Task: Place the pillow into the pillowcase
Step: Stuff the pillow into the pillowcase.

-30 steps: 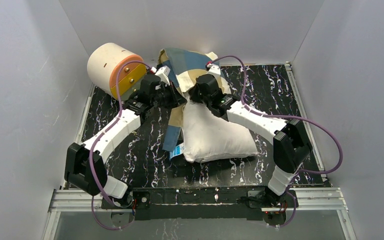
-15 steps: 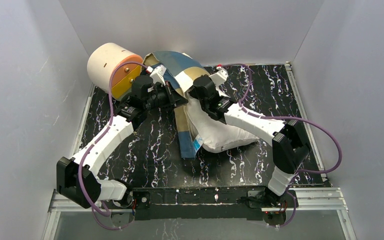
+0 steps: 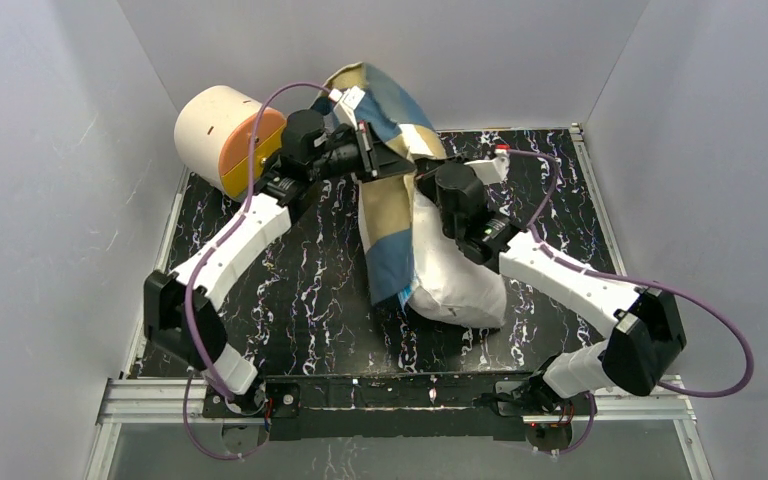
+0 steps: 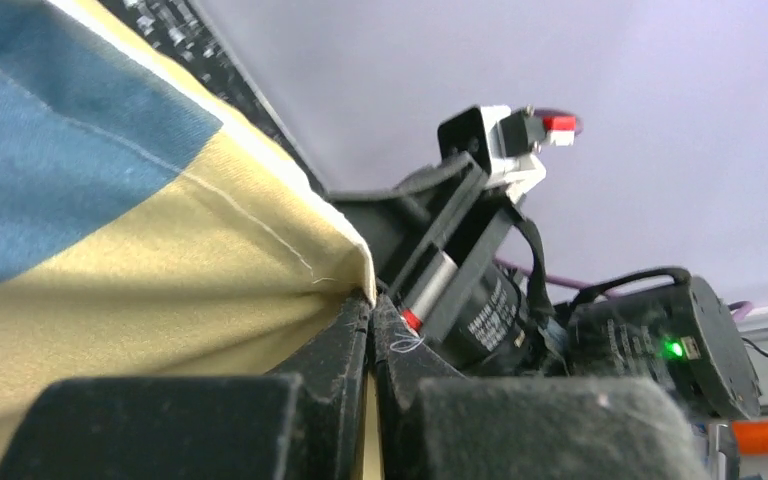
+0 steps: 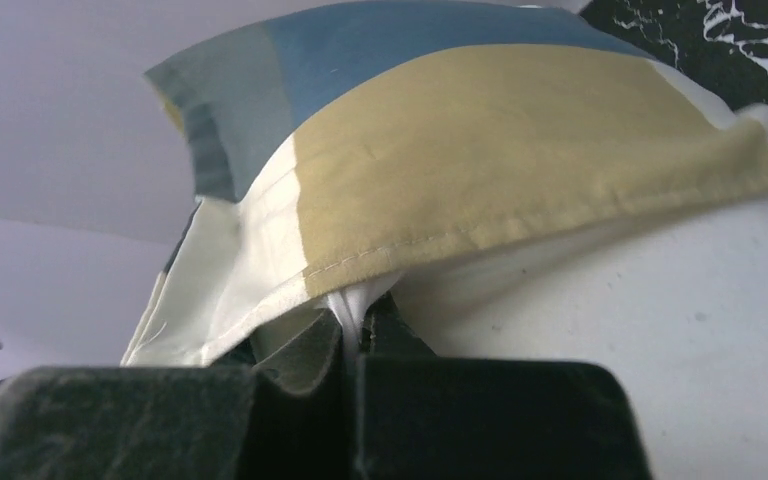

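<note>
Top external view showed the pillow point(image 3: 457, 290) propped on the table point(image 3: 290, 290), its top end seemingly inside the pillowcase point(image 3: 388, 215) and most of its white body bare. My left gripper point(image 4: 371, 310) was pinched tight on the tan hem, lifted high. My right gripper point(image 5: 352, 315) was clamped on the case's edge against the pillow. I judged it under half done, with the cover not yet drawn down.

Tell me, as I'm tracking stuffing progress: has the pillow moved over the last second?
Yes. In the top view the pillow shifted right, away from the cream-and-orange cylinder.
</note>
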